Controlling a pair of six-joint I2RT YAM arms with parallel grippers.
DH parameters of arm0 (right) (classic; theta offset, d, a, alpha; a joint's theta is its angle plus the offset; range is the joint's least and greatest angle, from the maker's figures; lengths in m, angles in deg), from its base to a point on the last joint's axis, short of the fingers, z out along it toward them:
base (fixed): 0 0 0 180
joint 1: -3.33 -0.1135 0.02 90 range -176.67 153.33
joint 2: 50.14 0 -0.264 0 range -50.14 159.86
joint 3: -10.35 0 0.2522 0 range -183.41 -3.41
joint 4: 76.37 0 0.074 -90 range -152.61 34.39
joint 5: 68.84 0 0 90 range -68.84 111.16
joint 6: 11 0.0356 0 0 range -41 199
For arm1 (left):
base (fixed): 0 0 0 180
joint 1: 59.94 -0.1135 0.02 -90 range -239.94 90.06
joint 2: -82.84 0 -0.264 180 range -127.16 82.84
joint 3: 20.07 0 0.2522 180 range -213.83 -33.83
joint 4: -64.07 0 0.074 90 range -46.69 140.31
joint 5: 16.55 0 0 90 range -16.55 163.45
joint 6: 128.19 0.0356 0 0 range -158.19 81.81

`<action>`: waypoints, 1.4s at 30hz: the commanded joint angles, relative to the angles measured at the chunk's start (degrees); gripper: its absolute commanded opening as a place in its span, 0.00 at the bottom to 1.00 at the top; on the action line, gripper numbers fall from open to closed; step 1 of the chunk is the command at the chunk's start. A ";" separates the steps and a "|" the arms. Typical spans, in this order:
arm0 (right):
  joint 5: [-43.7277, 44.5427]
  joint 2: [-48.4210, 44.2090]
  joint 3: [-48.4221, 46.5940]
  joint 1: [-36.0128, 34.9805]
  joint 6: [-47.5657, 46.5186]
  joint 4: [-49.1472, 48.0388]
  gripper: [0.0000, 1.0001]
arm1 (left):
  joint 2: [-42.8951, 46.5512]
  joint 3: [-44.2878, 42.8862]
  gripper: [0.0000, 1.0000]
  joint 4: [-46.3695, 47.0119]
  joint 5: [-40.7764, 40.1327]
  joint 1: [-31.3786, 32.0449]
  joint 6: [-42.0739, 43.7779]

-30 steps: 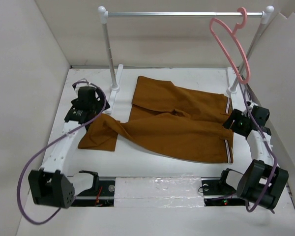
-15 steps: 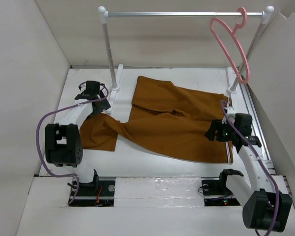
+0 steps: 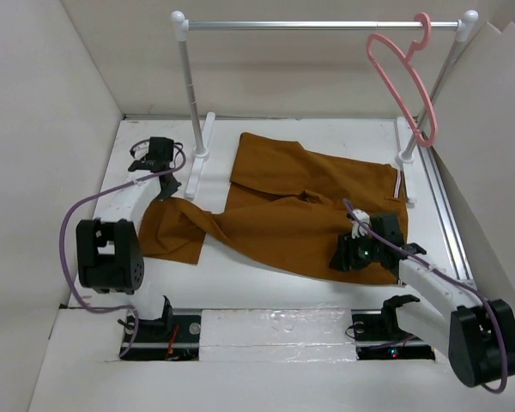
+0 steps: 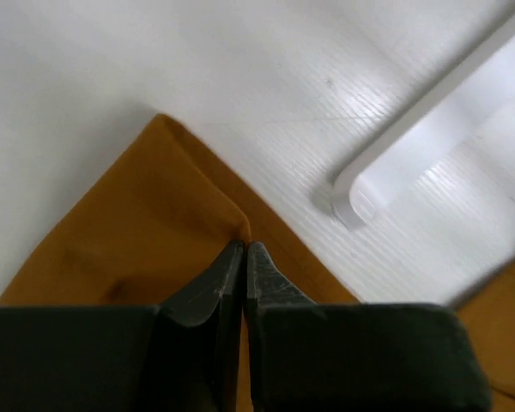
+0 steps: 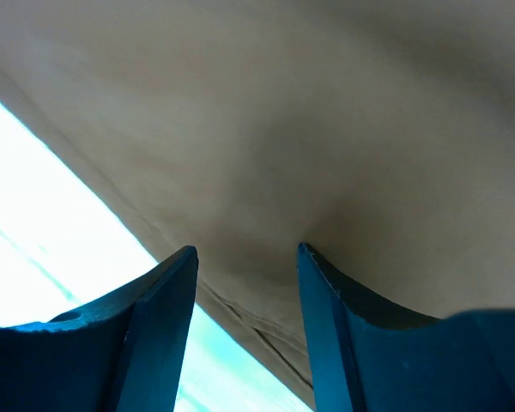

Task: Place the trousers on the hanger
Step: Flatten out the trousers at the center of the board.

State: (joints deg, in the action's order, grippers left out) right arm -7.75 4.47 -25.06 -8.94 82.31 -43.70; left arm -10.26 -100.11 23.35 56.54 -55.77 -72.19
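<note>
The rust-brown trousers (image 3: pixel 300 215) lie flat mid-table, one leg stretching left. The pink hanger (image 3: pixel 403 81) hangs by its hook at the right end of the rail. My left gripper (image 3: pixel 166 187) points down at the upper corner of that left leg. In the left wrist view its jaws (image 4: pixel 245 244) are shut, and a crease of the trousers (image 4: pixel 129 223) runs up into the tips. My right gripper (image 3: pixel 348 256) sits on the trousers' near edge. In the right wrist view it (image 5: pixel 247 249) stands open, the cloth (image 5: pixel 326 129) lying right under both fingers and bulging between them.
A silver-and-white clothes rail (image 3: pixel 318 26) spans the back on two posts. Its white left foot (image 3: pixel 197 163) lies close to my left gripper and shows as a bar (image 4: pixel 395 163) in the left wrist view. White walls enclose the table on both sides.
My left jaws have gone from wide open to shut at the leg corner. The right arm has swung from the waistband leftward to the trousers' near edge, its jaws narrowing.
</note>
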 commanded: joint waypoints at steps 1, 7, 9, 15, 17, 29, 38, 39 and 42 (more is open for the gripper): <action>0.08 5.14 1.87 -0.74 3.27 -8.80 0.55 | 10.47 -8.82 0.00 -3.97 -2.60 1.89 -2.12; 0.69 10.16 1.96 -0.21 3.28 -11.27 0.56 | 22.84 -16.78 0.00 -9.51 -0.67 2.43 -6.07; 0.96 10.25 2.14 -0.21 3.02 -11.36 0.56 | 26.98 -11.02 0.00 -8.81 -2.60 2.43 -7.30; -0.45 12.36 2.40 1.46 0.56 -11.53 0.57 | 42.19 13.22 0.00 -12.40 -11.04 2.43 -18.45; -1.24 13.15 2.31 2.07 0.47 -11.62 0.57 | 49.13 19.14 0.00 -15.30 -11.39 2.43 -27.64; -0.62 12.45 2.05 3.13 0.47 -10.30 0.45 | 49.18 14.70 0.73 -5.32 -10.27 2.43 -15.24; 0.78 9.20 -0.41 -0.12 -0.32 -7.05 0.00 | 22.17 7.57 0.70 3.14 5.39 2.96 9.12; 1.74 8.94 -0.85 -0.99 -0.41 -6.70 0.04 | 16.78 4.87 0.71 3.14 8.00 2.96 11.65; 2.80 8.93 -1.99 -3.45 -0.06 -7.13 0.31 | 7.97 0.02 0.74 0.51 13.12 3.57 17.20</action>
State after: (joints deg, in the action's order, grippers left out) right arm -7.66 14.00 -24.89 -10.45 83.45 -52.26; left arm 2.33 -95.41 23.94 61.66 -52.82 -65.80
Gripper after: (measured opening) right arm 0.263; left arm 0.736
